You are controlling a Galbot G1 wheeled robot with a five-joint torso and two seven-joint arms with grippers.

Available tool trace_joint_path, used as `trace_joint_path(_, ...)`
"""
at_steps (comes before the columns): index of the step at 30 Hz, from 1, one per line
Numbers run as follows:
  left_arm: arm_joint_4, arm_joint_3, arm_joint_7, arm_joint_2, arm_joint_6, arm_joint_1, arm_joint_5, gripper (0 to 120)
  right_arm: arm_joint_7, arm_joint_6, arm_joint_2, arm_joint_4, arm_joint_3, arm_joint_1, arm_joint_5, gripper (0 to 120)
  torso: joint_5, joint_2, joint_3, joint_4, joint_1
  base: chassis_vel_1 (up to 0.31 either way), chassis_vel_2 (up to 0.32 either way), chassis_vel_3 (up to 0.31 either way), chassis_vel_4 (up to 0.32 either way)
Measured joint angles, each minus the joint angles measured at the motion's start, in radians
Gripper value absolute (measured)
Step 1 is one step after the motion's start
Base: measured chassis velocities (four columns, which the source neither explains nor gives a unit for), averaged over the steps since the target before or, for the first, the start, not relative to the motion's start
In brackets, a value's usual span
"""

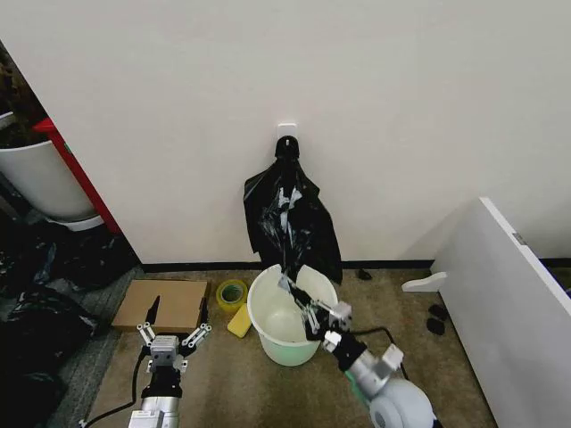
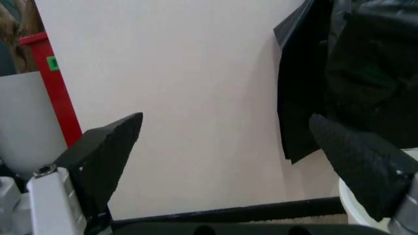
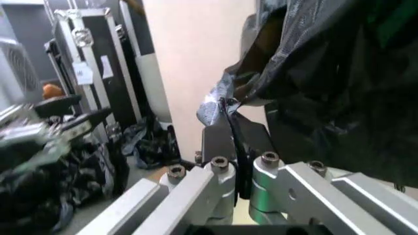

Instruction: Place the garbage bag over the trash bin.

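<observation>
The trash bin (image 1: 269,346), a round white bucket, stands on the floor at the foot of the wall. Above it a bunch of glossy black bags hangs from a white hook (image 1: 286,131). My right gripper (image 1: 293,287) reaches over the bin's rim and is shut on a thin lower corner of the garbage bag (image 1: 289,269), which still hangs with the bunch. In the right wrist view the closed fingers (image 3: 222,137) pinch a crinkled strip of the bag (image 3: 326,73). My left gripper (image 1: 169,336) hovers to the left of the bin, open and holding nothing (image 2: 228,161).
A flat cardboard sheet (image 1: 165,303), a yellow tape roll (image 1: 232,292) and a yellow pad (image 1: 239,323) lie left of the bin. A dark heap of bags (image 1: 36,312) and a big white tub (image 1: 40,178) sit far left. A white panel (image 1: 508,294) stands at right.
</observation>
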Motion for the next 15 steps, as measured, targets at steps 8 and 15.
trace_joint_path(8,-0.003,0.0,0.0,0.004,-0.003,0.002,0.0,100,-0.032,0.068,0.019,-0.007,0.002,-0.039,-0.079,0,0.0,0.0,0.0,0.0001,0.0,0.0,0.0,0.0,0.0)
trace_joint_path(15,-0.004,0.0,-0.001,0.007,-0.003,0.002,-0.002,100,-0.058,0.119,0.02,-0.007,0.009,-0.082,-0.122,0,0.0,0.0,0.0,0.0,0.0,0.0,0.0,0.0,0.0)
